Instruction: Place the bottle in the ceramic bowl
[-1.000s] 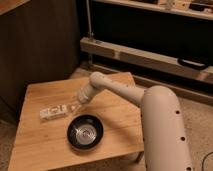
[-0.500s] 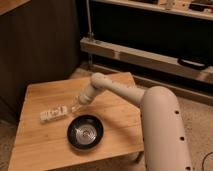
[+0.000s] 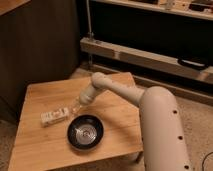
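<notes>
On the left half of the wooden desk (image 3: 42,147) the bottle (image 3: 54,116) lies on its side, label up, cap end pointing right toward the arm; it rests on the wood, outside the bowl, so the task is not yet done. Just right of that end and a little above it, the pincer (image 3: 75,106) hangs low over the desk, angled down at the bottle, seemingly lined up for a pick. It is close to the bottle, though I cannot tell whether it touches it; it is clenched. Just below and right sits the ceramic bowl (image 3: 85,132), black with a shiny grey centre, upright, near the front edge and close to the bottle, so I judge only 1 short carry is needed. The pale arm (image 3: 120,90) reaches in from the robot's body (image 3: 162,130) at the right.
</notes>
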